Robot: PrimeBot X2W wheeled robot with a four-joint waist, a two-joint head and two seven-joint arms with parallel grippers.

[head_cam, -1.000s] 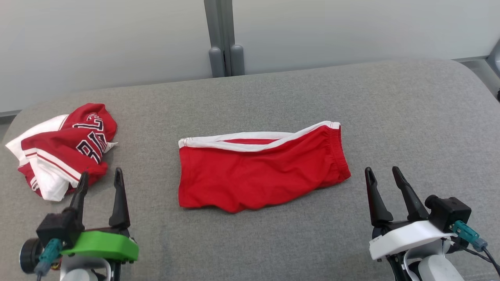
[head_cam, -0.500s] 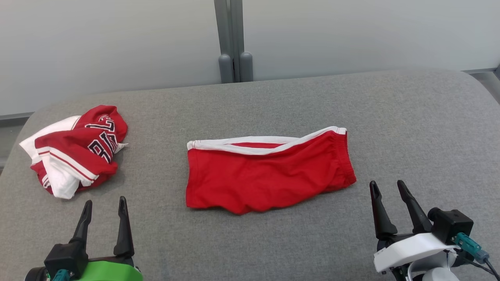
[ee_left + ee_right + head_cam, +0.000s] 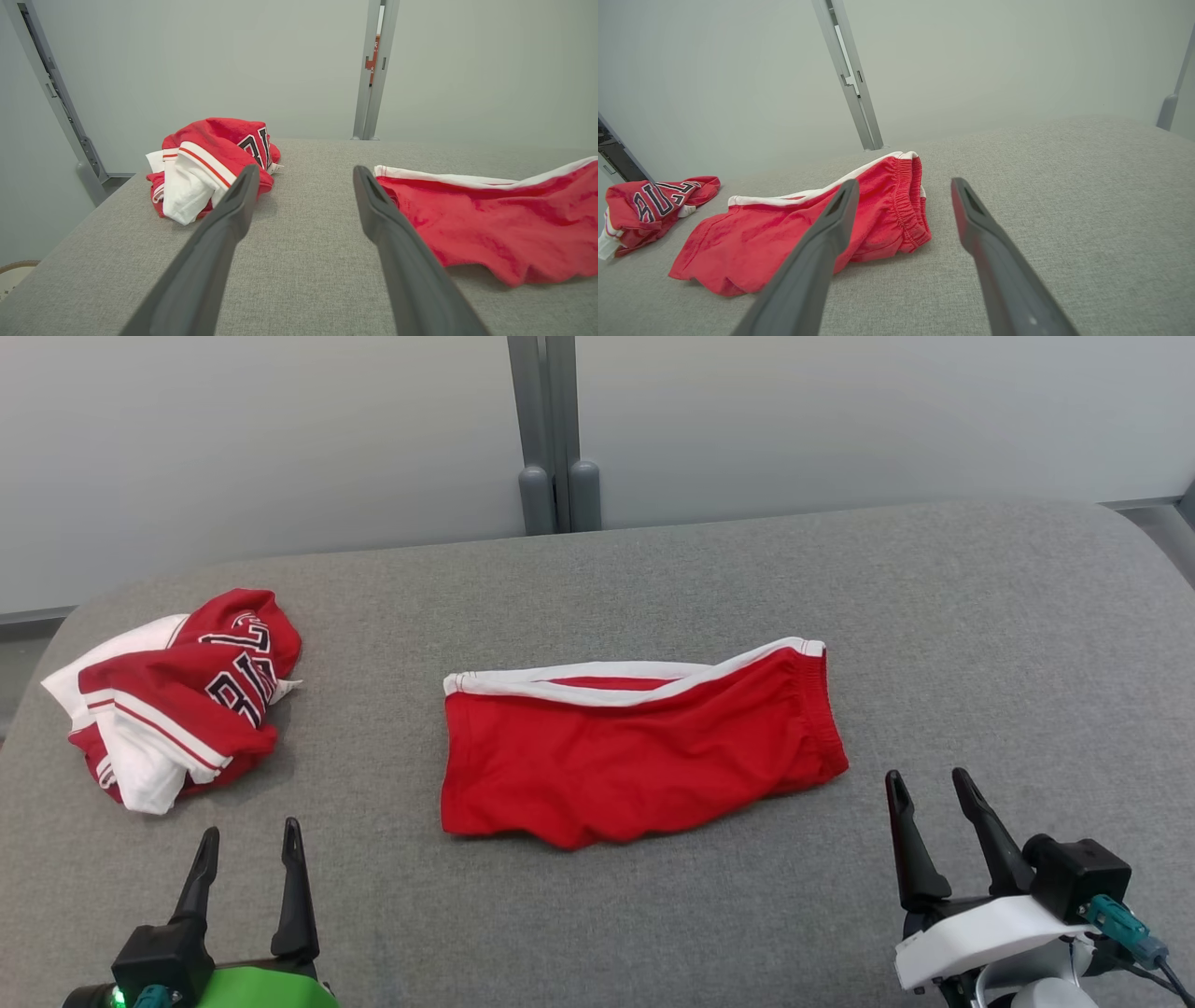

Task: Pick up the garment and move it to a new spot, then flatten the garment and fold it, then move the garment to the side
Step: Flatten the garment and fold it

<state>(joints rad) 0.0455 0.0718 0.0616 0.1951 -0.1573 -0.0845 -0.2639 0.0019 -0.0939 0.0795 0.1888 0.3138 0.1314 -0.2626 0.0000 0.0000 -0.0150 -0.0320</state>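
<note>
Head view: folded red cotton shorts with white trim (image 3: 635, 756) lie mid-way across the grey fabric-topped desk (image 3: 934, 616), long axis left-right. They sit ahead of you, between left end effector (image 3: 250, 831) and right end effector (image 3: 928, 776). The right is nearer, by the waistband end. Both are spread wide and empty.

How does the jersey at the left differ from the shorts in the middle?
Pose: the shorts lie spread nearly flat, while the jersey sits in a crumpled heap.
Look: the shorts are plain red with a white band along the far edge, while the jersey mixes red and white panels with dark lettering.
Footprint: the shorts cover more of the pad than the bunched jersey.
Shared: both are red and white and rest on the grey pad.
</note>
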